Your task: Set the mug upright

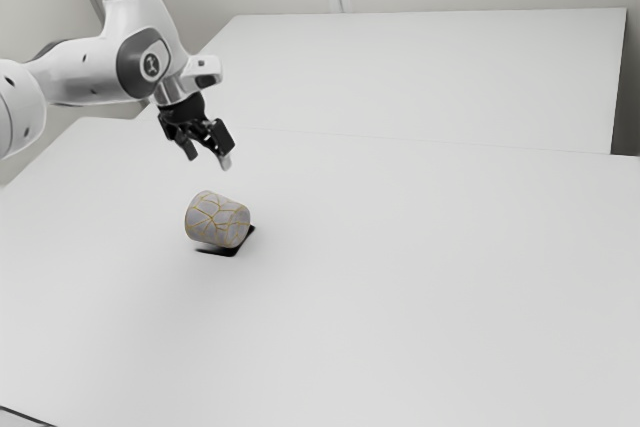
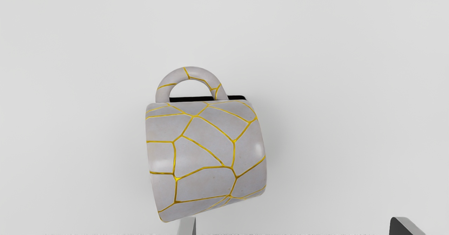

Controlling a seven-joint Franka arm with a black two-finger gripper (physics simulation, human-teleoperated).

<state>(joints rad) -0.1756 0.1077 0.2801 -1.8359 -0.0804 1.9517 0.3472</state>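
Arm pose: the arm [image 1: 85, 72] reaches in from the exterior view's left and bends down at the wrist, its end effector [image 1: 208, 159] pointing down at a slant
End effector: above the mug, apart from it; fingers wide apart, holding nothing
Mug: one [image 1: 215, 219], lying on its side on the counter [image 1: 400, 297], pale grey with gold crack-like lines
Handle: one [image 2: 191, 73], a closed loop
Black shape: one [image 1: 243, 240], flat, partly hidden by the mug
Emblem: one [image 1: 151, 67], round, on the arm; its mark too small to read
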